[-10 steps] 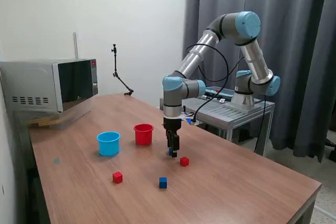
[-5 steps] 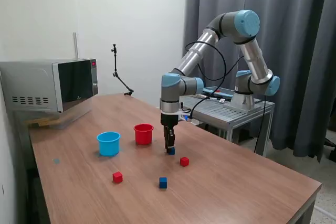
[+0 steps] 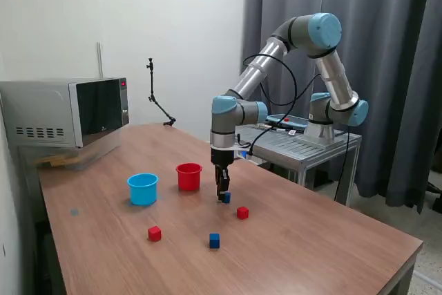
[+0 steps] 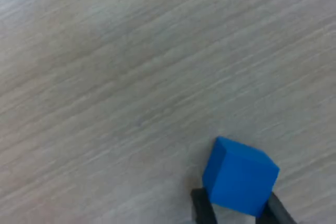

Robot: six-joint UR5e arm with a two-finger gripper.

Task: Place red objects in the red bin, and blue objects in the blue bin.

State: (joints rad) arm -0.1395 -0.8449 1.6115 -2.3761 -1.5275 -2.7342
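Four cubes are in play, none binned yet. Nearest the camera in the exterior view: the loose blue cube (image 3: 214,240) and a red cube (image 3: 155,233) on the tabletop (image 3: 304,246), then the second red cube (image 3: 242,213) a bit further back. Your gripper (image 3: 222,195) has its jaws closed on the other blue cube (image 4: 240,177) (wrist view shows both fingertips pinching its lower edges). Compared with a second ago, the arm has drifted a little toward the exterior view's left, and the held cube is still down at the tabletop, so lift and transport have yet to begin. Behind sit the red bin (image 3: 188,176), just beside the gripper, and the blue bin (image 3: 143,188) further left; you'll need to pass the red one to reach it.
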